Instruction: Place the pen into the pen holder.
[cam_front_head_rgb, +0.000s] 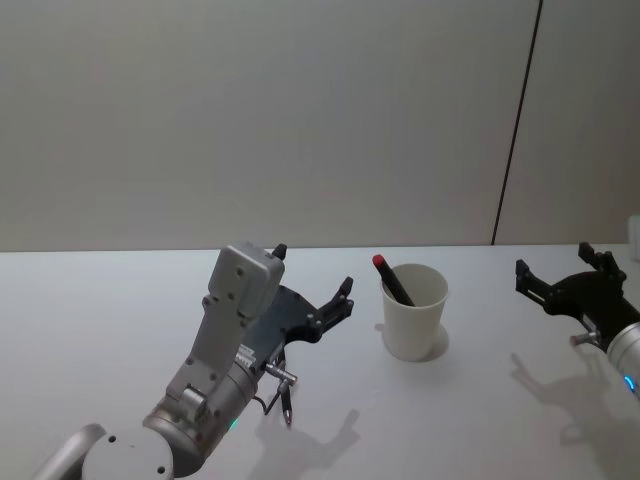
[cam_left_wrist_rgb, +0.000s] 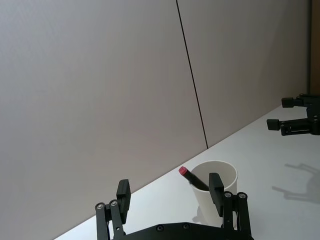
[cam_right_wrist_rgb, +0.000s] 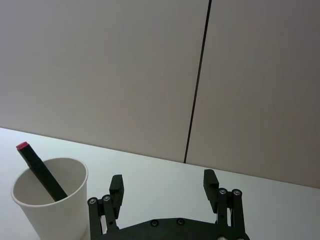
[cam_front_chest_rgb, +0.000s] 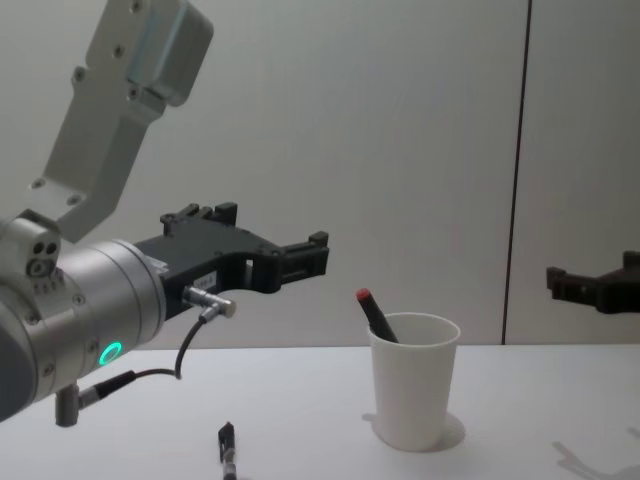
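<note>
Now | pen (cam_front_head_rgb: 394, 281) leans inside pen holder (cam_front_head_rgb: 413, 325) on desk (cam_front_head_rgb: 120, 320), red cap above rim | left gripper (cam_front_head_rgb: 314, 267) near holder, jaws spread, empty | right gripper (cam_front_head_rgb: 558, 262) well apart, jaws spread, empty | placement looks unfinished; another pen still lies on desk.

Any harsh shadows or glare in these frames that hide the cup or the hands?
Head view: no glare; the left hand and right hand cast soft shadows on the white table, clear of the tapered white paper cup. Chest view: even light, cup sharp.
</note>
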